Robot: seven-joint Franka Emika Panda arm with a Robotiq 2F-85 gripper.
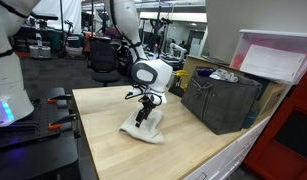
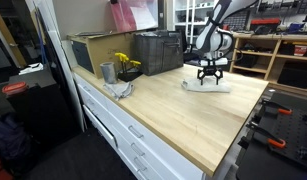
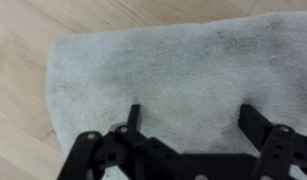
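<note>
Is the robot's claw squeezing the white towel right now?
No, in the wrist view the gripper has its two fingers wide apart over the white towel, which lies flat between them.

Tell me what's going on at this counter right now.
A single robot arm is working over a whitish towel that lies on a wooden counter. Its pincer is directly above the towel, jaws spread wide with nothing between them, so the cloth is not gripped. Whether the tips touch the fabric cannot be told. A dark crate stands apart from the towel, further along the counter.
</note>
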